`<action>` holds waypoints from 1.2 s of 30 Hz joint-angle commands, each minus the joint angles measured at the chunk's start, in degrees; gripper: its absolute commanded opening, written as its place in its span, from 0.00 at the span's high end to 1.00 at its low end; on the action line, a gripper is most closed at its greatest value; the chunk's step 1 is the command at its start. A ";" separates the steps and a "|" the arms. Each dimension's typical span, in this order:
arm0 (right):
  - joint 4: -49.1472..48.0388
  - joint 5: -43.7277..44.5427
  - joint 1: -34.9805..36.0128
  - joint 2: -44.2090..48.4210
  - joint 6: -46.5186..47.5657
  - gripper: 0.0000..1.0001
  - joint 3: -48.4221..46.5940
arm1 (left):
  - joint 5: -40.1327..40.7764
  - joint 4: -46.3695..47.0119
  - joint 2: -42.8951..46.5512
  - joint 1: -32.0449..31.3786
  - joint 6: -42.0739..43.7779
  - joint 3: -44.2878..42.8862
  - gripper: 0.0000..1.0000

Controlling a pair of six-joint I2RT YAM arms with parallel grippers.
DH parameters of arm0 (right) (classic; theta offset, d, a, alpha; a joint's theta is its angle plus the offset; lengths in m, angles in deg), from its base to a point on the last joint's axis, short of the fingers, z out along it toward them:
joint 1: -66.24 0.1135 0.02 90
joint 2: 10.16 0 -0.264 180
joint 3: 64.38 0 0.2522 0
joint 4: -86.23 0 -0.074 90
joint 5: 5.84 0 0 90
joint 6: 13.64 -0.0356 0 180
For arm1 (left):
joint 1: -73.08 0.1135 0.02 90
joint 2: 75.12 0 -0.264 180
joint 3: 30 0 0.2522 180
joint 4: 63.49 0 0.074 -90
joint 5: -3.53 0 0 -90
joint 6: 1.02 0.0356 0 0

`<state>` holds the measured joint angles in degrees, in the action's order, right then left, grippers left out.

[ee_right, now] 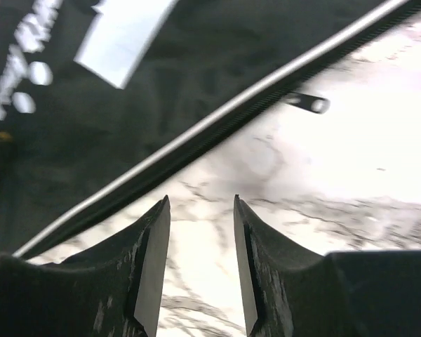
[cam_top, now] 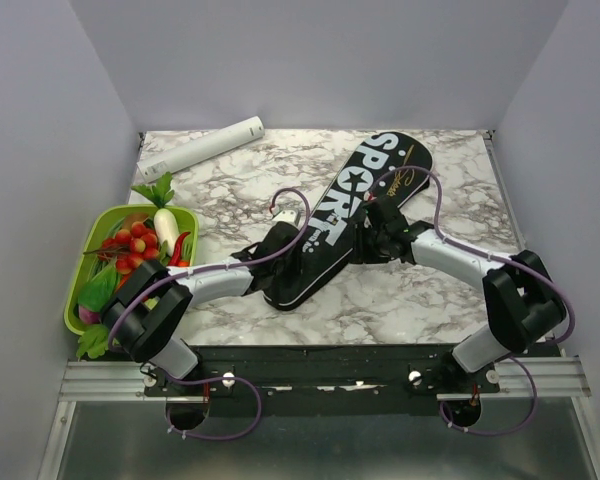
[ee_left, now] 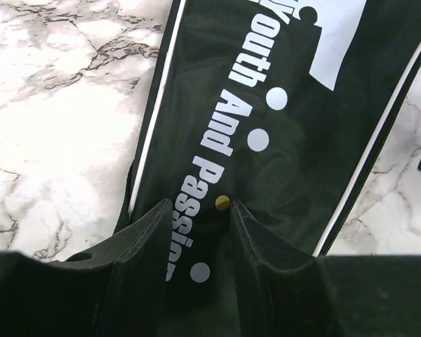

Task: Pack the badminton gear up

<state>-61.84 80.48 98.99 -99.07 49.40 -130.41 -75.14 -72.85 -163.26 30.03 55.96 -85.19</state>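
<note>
The long black bag (cam_top: 352, 205) lettered "SPORT" lies diagonally on the marble table, wide end at the back right. No rackets show in any view. My left gripper (cam_top: 283, 243) is open over the bag's narrow near end. In the left wrist view the left gripper (ee_left: 200, 205) straddles the bag's lettered cloth (ee_left: 281, 154) by a small brass stud (ee_left: 222, 202). My right gripper (cam_top: 373, 224) is at the bag's right edge. In the right wrist view the right gripper (ee_right: 201, 199) is open and empty over bare marble, beside the zipper edge (ee_right: 217, 119) and its pull tab (ee_right: 306, 102).
A green tray (cam_top: 88, 262) of toy vegetables stands at the left edge, with a white radish (cam_top: 165, 218) on its back rim. A white tube (cam_top: 202, 146) lies at the back left. Grey walls close in the table on three sides.
</note>
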 commanded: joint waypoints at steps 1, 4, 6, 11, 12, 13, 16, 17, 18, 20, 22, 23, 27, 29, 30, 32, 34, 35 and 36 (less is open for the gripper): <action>8.71 11.57 -0.41 -1.79 9.99 0.50 -4.22 | -0.35 -9.41 -1.60 -0.46 0.50 2.41 0.55; 11.18 15.55 -0.50 -4.87 14.47 0.50 -7.22 | 0.35 -9.41 -2.30 -0.20 0.32 2.06 0.55; 11.36 15.72 -0.50 -6.45 17.01 0.51 -7.93 | 0.79 -9.59 -2.56 0.24 0.23 1.79 0.55; 11.80 16.08 -1.02 -11.20 20.98 0.52 -11.09 | 1.50 -10.20 -1.69 1.21 0.67 1.70 0.55; 12.14 15.99 -1.29 -12.16 22.03 0.53 -12.58 | 1.50 -10.29 -1.25 1.47 0.76 1.79 0.55; 12.15 15.99 -1.46 -13.56 22.56 0.53 -13.11 | 1.59 -10.29 -1.07 1.65 0.76 1.79 0.55; 12.15 12.92 -2.08 -15.33 24.76 0.55 -15.22 | 1.67 -10.29 -0.46 1.83 0.76 1.97 0.55; 12.15 11.87 -2.25 -16.47 25.20 0.55 -15.75 | 1.50 -10.47 -0.37 1.74 0.76 2.05 0.55; 12.15 11.60 -2.86 -17.00 26.07 0.55 -16.19 | 1.67 -10.38 -0.19 1.83 0.76 2.05 0.55; 12.15 10.81 -3.83 -18.05 26.43 0.56 -16.90 | 1.76 -10.56 -0.02 1.91 0.76 2.05 0.55; 12.06 9.84 -5.06 -18.50 28.27 0.57 -17.25 | 1.76 -10.29 -0.19 1.91 0.76 2.14 0.55; 12.06 8.97 -5.42 -18.67 28.63 0.57 -17.42 | 1.68 -10.29 -0.19 2.00 0.76 2.06 0.55; 12.76 8.25 -6.12 -20.60 30.12 0.59 -18.83 | 1.06 -10.20 -1.68 2.00 0.67 0.74 0.55; 13.20 7.47 -6.21 -21.48 30.47 0.60 -19.79 | 0.80 -10.03 -2.12 2.00 0.76 0.56 0.55; 13.55 6.85 -6.21 -21.84 30.74 0.61 -19.97 | 0.80 -10.03 -2.30 2.00 0.76 0.47 0.55; 13.82 4.84 -6.21 -22.71 31.00 0.67 -20.33 | 0.71 -9.94 -2.30 2.09 0.67 0.39 0.55; 14.26 4.13 -6.30 -23.76 31.35 0.72 -20.85 | 0.88 -10.03 -2.21 2.09 0.85 0.39 0.55; 14.43 4.04 -6.21 -24.21 31.44 0.76 -21.03 | 0.88 -10.03 -2.21 2.18 0.85 0.38 0.55; 15.13 3.95 -6.30 -24.65 31.44 0.79 -21.73 | 0.97 -10.12 -2.13 2.18 0.85 0.47 0.55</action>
<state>-48.55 87.10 93.00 -119.57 79.30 -151.11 -75.05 -75.62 -163.11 31.45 55.92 -86.02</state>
